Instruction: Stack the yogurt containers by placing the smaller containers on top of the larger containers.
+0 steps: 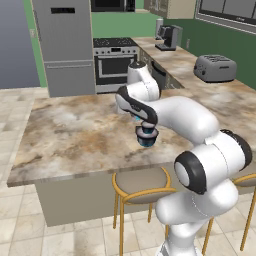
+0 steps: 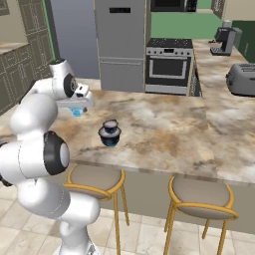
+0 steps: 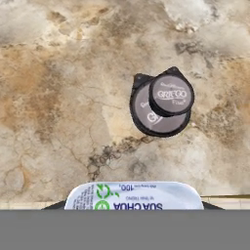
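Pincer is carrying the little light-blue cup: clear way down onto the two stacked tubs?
Probably yes. The pincer holds the light-blue cup above bare counter; the stack's top tub sits uncovered, off to one side.

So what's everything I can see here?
Dark tubs: two, blue with grey tops, small on big, on the counter.
Light-blue cup: one, held in the claw above the counter.
Counter: one, brown marble.
Stools: two, yellow legs, under the counter edge.
Toaster: one, grey, side counter.
Coffee machine: one, grey, far corner.
Oven: one, steel.
Fridge: one, grey.
Claw: one, shut on the cup.
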